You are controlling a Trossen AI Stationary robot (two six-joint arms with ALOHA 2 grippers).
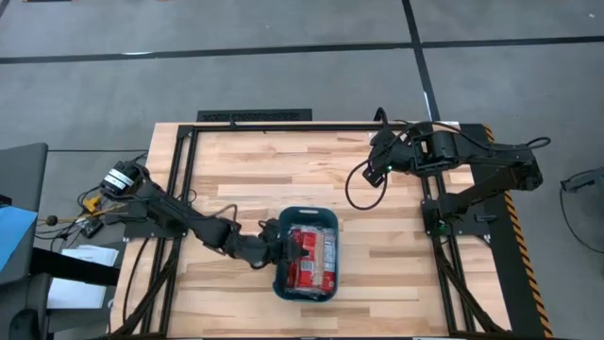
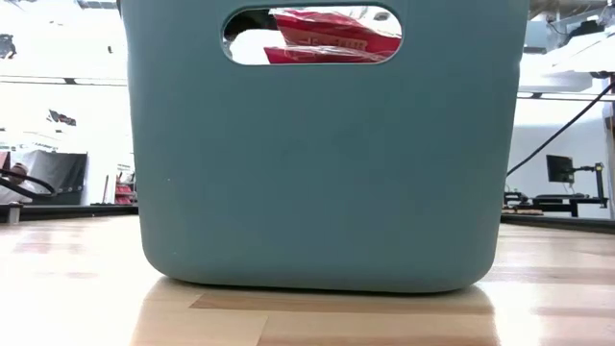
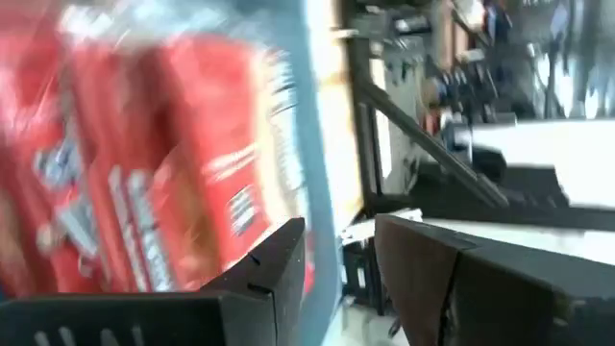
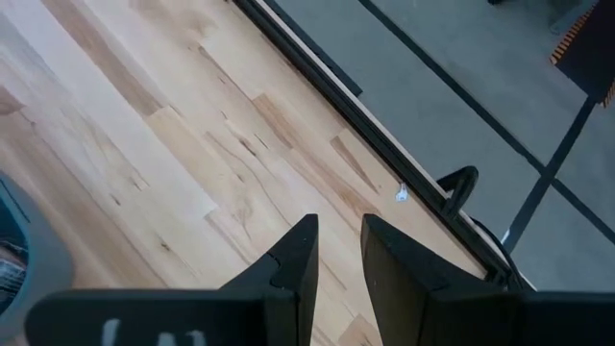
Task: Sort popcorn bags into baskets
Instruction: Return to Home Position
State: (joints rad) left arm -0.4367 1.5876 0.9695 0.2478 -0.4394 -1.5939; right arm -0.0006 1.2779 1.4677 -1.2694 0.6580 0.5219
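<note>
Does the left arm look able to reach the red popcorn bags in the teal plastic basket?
Probably yes: the left gripper hangs at the rim of the open teal plastic basket, beside the red popcorn bags, with nothing covering them.

1 basket [image 1: 307,297], several popcorn bags [image 1: 316,269], no. unclear

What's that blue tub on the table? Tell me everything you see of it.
The basket is a teal, plastic-looking rectangular bin with rounded corners and a raised rim, upright on the wooden table. An oval handle slot pierces one end wall. Red popcorn bags lie piled inside. The left gripper hangs at its left rim; contact is unclear. The right gripper waits far off.
</note>
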